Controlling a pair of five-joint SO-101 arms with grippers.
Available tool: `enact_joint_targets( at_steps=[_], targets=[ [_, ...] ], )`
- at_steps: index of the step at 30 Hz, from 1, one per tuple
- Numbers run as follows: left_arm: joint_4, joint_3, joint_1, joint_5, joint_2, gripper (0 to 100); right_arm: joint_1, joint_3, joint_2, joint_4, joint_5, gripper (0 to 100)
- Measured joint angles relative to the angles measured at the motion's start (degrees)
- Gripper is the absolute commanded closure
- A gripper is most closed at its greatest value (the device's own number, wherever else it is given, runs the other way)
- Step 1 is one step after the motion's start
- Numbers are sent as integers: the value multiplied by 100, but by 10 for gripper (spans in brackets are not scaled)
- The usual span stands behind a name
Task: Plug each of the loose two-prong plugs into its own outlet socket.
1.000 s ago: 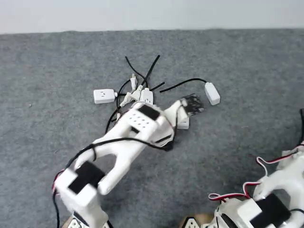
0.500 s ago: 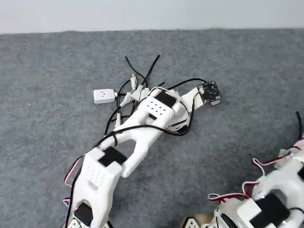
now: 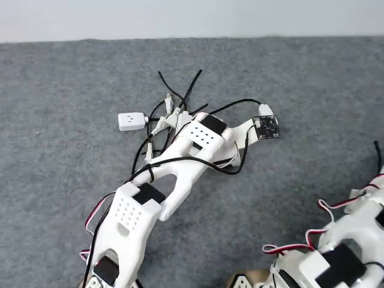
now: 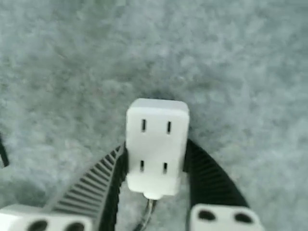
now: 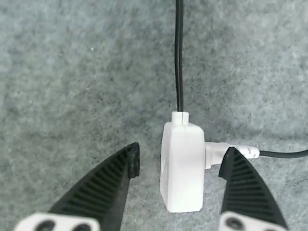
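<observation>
My left gripper (image 4: 156, 151) is closing on a white outlet socket (image 4: 157, 144) with two pairs of slots; its ribbed fingers (image 4: 108, 180) are at both sides. In the high view this gripper (image 3: 264, 120) sits over that outlet socket (image 3: 263, 109) right of the cable tangle. A second outlet socket (image 3: 132, 121) lies to the left, with loose white plugs (image 3: 161, 125) and black cables (image 3: 180, 90) between. My right gripper (image 5: 183, 154) is open, a finger on each side of a white outlet block (image 5: 182, 168) lying on the carpet, with a white plug (image 5: 231, 151) in its side.
Grey carpet (image 3: 312, 78) covers the table up to a pale wall (image 3: 192, 18) at the back. The left arm's body (image 3: 180, 168) stretches diagonally over the middle. The right arm's base (image 3: 336, 258) sits at the near right corner, with a black cable (image 3: 379, 153) at the right edge.
The left arm stretched out to the right, from over the tangle to the outlet socket at the right, and its wrist has turned slightly above it. The right arm barely moved.
</observation>
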Motion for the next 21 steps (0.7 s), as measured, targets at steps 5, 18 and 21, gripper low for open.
enact_joint_targets(
  at_steps=[5,18,21],
  targets=[
    [387,-105,18,668,-9,961,0,0,0,0,0,824],
    [2866,-1873,-9,6567,-35,989,-62,0,0,0,9,834],
    [2892,-1600,-9,7182,-299,989,-62,0,0,0,9,833]
  ],
)
